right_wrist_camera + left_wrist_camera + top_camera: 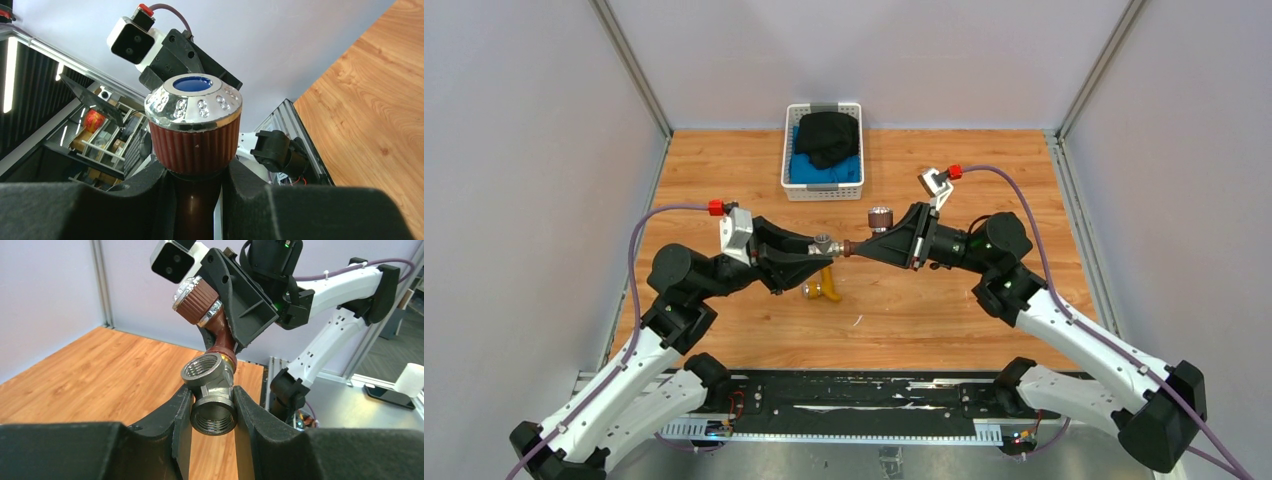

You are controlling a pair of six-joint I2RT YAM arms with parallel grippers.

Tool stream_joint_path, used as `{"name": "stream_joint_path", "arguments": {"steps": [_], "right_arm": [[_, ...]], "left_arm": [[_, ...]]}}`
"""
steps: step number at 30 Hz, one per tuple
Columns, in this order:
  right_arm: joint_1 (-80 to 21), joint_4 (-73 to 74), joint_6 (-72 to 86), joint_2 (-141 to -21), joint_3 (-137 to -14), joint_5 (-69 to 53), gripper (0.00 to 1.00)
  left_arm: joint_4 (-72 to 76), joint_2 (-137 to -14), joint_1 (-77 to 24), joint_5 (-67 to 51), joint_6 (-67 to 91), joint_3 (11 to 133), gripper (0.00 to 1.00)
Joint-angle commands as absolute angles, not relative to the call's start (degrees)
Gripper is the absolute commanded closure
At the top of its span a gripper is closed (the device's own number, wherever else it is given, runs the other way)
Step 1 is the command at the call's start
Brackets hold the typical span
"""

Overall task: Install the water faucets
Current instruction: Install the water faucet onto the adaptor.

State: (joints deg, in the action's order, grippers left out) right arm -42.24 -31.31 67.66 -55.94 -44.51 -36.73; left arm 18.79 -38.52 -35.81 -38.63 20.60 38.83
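Left gripper [212, 412] clenched the grey fitting [205, 372]. Right gripper [195, 184] grasped the reddish-brown faucet [192, 120], its end at the fitting's port above mid-tabletop [944, 320]. Brass faucet [825, 286] lay beneath. Judged mid-threading; next move calls for aligned twisting.

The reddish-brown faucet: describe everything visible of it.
The reddish-brown faucet has a ribbed round knob capped in dimpled chrome with a blue disc, a shiny collar below, and a dark body. It is held off the table, the right gripper shut on its stem under the knob. Its end, ringed in brass colour, meets one port of the grey fitting clamped by the left gripper; how far it is screwed in cannot be told.
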Motion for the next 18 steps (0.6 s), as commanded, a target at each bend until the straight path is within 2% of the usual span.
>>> {"name": "stream_joint_path", "arguments": {"steps": [1, 6, 18], "right_arm": [[-41.1, -29.7, 72.1, -58.7, -46.8, -40.1, 1.00], [-39.9, -30.3, 73.5, -60.3, -47.8, -42.8, 1.00], [-36.4, -31.0, 83.7, -64.7, -50.6, -51.6, 1.00]], "left_arm": [[20.4, -38.7, -38.8, -45.9, 16.4, 36.6, 1.00], [20.4, -37.4, -39.4, -43.4, 12.2, 35.5, 1.00], [18.5, -36.9, -39.4, -45.5, 4.9, 35.6, 1.00]]}}
